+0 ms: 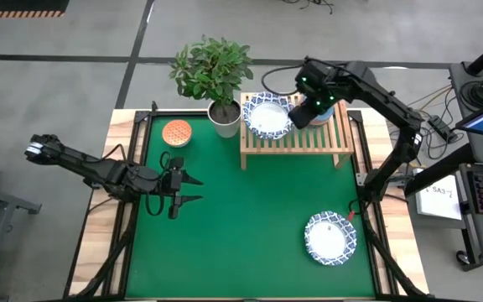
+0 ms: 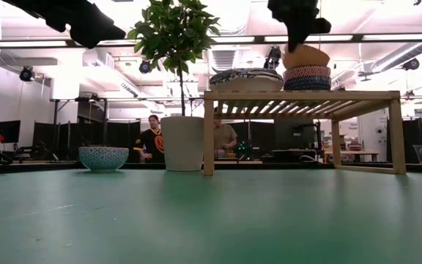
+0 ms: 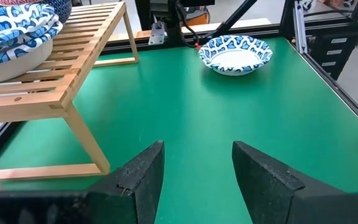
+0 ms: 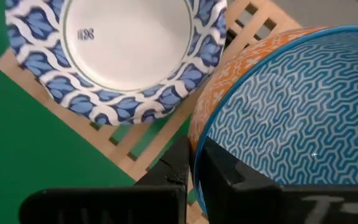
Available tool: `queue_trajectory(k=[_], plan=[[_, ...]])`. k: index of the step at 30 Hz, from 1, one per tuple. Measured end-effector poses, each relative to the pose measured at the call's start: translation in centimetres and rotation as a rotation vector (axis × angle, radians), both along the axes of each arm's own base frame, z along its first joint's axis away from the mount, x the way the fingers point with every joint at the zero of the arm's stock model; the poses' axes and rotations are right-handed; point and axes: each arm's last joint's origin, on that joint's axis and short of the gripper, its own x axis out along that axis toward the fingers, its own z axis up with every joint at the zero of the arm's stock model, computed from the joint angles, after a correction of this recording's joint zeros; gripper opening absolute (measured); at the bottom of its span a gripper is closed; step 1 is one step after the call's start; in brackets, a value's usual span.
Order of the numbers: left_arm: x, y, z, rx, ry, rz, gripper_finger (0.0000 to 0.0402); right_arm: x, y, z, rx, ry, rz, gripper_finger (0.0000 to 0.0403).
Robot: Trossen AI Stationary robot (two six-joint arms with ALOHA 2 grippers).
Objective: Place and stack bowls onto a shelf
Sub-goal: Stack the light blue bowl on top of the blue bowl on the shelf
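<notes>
Over the slatted wooden shelf (image 1: 296, 138), right claw (image 4: 194, 163) pinches a round patterned bowl's (image 4: 291, 106) rim.

Open left hand (image 3: 197, 180) over green table (image 3: 185, 106)

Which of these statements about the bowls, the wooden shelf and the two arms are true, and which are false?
1. A wide white bowl with blue-patterned rim sits on the pale wooden slatted shelf. True.
2. The right gripper has its jaws wide open over the green mat. False: shut on a small bowl's rim, above the shelf.
3. The left gripper holds nothing. True.
4. The small orange-red bowl is on the shelf. False: on the mat.
</notes>
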Motion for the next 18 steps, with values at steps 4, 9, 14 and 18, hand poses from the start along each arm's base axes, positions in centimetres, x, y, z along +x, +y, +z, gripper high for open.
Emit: queue_trajectory(k=[4, 9, 14, 18], plan=[[0.00, 0.00, -0.03, 0.000, 0.001, 0.000, 0.0173, 0.20, -0.18, -0.69, -0.003, 0.034, -0.008, 0.0013], [0.00, 0.00, -0.03, 0.000, 0.001, 0.000, 0.0173, 0.19, -0.40, -1.06, -0.030, 0.069, -0.028, 0.0013], [0.00, 0.00, -0.01, 0.000, -0.001, 0.000, 0.0173, 0.18, -0.42, -1.07, -0.039, 0.075, -0.031, 0.0013], [0.02, 0.00, 0.01, -0.002, -0.004, 0.000, 0.0173, 0.18, -0.42, -1.08, -0.034, 0.070, -0.048, 0.0016]])
